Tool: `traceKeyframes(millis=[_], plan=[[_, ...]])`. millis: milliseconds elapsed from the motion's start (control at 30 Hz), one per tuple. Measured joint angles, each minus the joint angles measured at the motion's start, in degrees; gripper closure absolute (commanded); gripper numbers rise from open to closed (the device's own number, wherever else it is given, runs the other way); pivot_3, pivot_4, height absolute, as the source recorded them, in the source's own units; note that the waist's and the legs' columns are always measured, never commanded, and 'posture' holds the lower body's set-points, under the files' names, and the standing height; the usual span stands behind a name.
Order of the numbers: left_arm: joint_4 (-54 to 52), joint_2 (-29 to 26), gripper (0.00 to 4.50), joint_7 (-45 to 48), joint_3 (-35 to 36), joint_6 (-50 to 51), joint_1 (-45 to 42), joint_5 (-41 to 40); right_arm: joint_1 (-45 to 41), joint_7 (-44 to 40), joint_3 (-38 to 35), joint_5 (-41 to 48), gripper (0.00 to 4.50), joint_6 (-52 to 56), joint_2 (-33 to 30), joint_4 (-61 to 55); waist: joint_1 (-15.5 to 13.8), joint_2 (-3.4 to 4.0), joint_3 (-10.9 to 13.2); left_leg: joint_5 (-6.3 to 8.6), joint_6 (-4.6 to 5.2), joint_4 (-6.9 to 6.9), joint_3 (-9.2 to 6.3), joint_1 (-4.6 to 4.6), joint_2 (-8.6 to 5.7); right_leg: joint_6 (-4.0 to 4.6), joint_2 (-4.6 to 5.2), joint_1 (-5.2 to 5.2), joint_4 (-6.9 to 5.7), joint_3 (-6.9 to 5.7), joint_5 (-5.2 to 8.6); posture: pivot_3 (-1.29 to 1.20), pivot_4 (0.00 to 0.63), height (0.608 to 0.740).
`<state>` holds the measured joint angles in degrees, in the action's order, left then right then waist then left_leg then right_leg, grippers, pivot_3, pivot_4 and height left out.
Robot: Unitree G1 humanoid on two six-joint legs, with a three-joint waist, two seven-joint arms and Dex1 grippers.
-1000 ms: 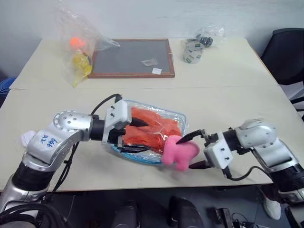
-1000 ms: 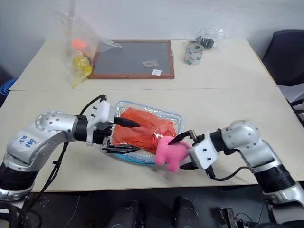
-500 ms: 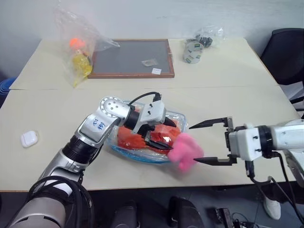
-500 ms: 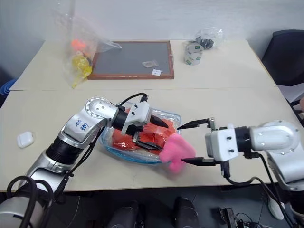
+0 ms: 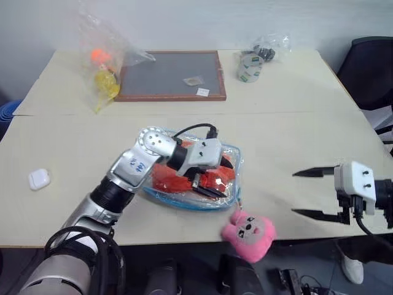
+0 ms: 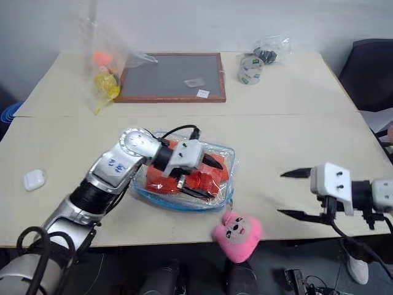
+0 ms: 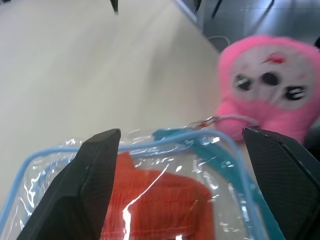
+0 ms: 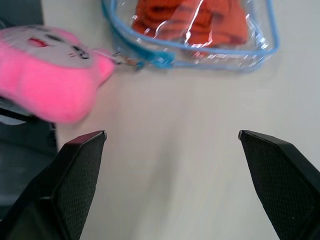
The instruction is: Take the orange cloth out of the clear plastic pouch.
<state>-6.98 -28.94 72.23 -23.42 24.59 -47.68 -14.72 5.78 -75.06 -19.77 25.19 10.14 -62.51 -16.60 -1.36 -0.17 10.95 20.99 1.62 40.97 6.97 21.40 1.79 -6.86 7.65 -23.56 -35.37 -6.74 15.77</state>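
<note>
The orange cloth (image 6: 187,175) lies crumpled inside the clear plastic pouch (image 6: 221,153), which rests flat on the near table (image 6: 276,141), close to its front edge and roughly in the middle of the robot's reach. The pouch's light blue trim runs around the cloth, and the glossy vinyl throws glare across it, so the folds underneath are hard to read. The left gripper (image 6: 206,178) hovers over the pouch with its two black fingers spread wide and nothing between them; the left wrist view shows them straddling the pouch's end, which suggests the arm is lining up to pin the pouch or reach its opening. Whether the zipper edge is open or closed cannot be told from any view, since the gripper body covers part of the pouch and the trim blurs into reflections. A pink plush toy (image 6: 236,228) hangs at the table's front edge just beyond the pouch's corner, joined to it by a thin cord or chain seen in the wrist views, probably a pull charm on the zipper. The right gripper (image 6: 293,193) stands well apart to the right, above bare table, fingers wide and empty, likely waiting clear of the left arm's working space. Its arm is cut off by the frame edge. Farther back lie a framed grey board (image 6: 169,77) and a thin clear bag (image 6: 101,61) with orange and yellow items.
</note>
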Motion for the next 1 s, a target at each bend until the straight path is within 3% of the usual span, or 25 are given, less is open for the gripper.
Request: traceKeyframes(millis=[267, 367, 467, 533, 833, 1000], plan=[[-13.0, -6.2, 0.41, 1.7, 1.2, 8.7, 6.0, -6.0, 3.5, -3.9, 2.6, 2.9, 0.05, 5.0, -0.6, -6.8, -0.1, 0.00, 0.0, 0.01, -0.02, 0.04, -0.05, -0.13, 0.05, 0.01, 0.02, 0.09, -0.05, 0.06, 0.00, 0.00, 0.150, 0.740], [-17.3, -15.4, 0.41, 3.2, 7.0, 12.7, 12.7, -10.3, 1.9, -3.4, 8.3, 4.8, 0.05, 7.9, 0.5, -11.3, 0.4, 0.00, 0.0, 0.07, -0.13, -0.01, -0.30, -0.19, 0.21, 0.07, -0.13, 0.05, -0.06, 0.18, 0.04, 0.00, 0.150, 0.740], [-20.2, -22.7, 0.41, 4.4, 13.4, 15.0, 19.1, -13.4, 0.1, -2.4, 14.1, 4.7, 0.66, 8.9, 2.7, -11.7, 0.6, 0.01, 0.0, 0.09, -0.16, 0.01, -0.37, -0.17, 0.20, 0.10, -0.09, 0.03, -0.05, 0.17, 0.06, 0.00, 0.150, 0.740], [-23.1, -26.1, 0.41, 4.6, 17.2, 15.5, 22.7, -15.2, -2.2, -1.8, 16.8, 4.1, 1.32, 9.0, 3.9, -11.5, 0.2, 0.01, 0.0, 0.11, -0.13, 0.05, -0.38, -0.18, 0.14, 0.09, -0.03, 0.06, 0.09, 0.18, 0.05, 0.00, 0.150, 0.740], [-27.1, -28.5, 0.41, -0.9, 24.6, 18.6, 27.0, -19.6, -7.1, 3.7, 22.6, 4.6, 4.49, 13.1, 11.6, -11.2, 0.0, 0.00, 0.0, 0.14, -0.15, 0.06, -0.38, -0.16, 0.03, 0.09, -0.10, 0.05, -0.08, 0.17, 0.05, 0.00, 0.150, 0.740], [-27.5, -27.8, 0.41, -3.7, 24.1, 18.5, 26.8, -19.8, -7.9, 8.9, 26.5, 1.0, 4.49, 13.4, 15.2, -11.2, 0.1, 0.01, 0.0, 0.16, -0.19, 0.03, -0.28, -0.16, -0.02, 0.11, -0.14, -0.01, -0.09, 0.23, 0.06, 0.00, 0.150, 0.740]])
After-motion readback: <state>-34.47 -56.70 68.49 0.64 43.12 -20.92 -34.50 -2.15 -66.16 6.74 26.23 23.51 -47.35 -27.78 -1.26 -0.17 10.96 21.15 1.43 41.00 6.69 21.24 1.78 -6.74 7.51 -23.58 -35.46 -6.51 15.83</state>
